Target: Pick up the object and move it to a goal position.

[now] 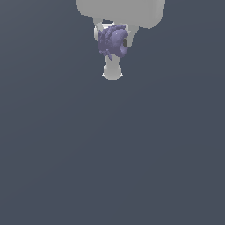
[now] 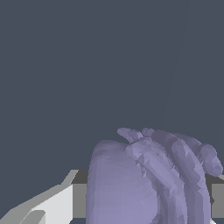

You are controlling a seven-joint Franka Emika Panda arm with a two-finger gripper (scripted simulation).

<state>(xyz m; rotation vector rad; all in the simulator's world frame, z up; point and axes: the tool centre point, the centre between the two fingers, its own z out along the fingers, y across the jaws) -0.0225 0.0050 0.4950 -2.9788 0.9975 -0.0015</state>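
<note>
Claw (image 1: 111, 43) clamped on one lavender blob (image 1: 112, 41); one arm.

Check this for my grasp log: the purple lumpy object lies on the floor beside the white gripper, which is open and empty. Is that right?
Not quite. The purple lumpy object is not lying beside the gripper; it sits between the white fingers, which are closed on it. The exterior view shows a finger on either side of the blob, and the wrist view shows it filling the space right in front of the camera.
</note>
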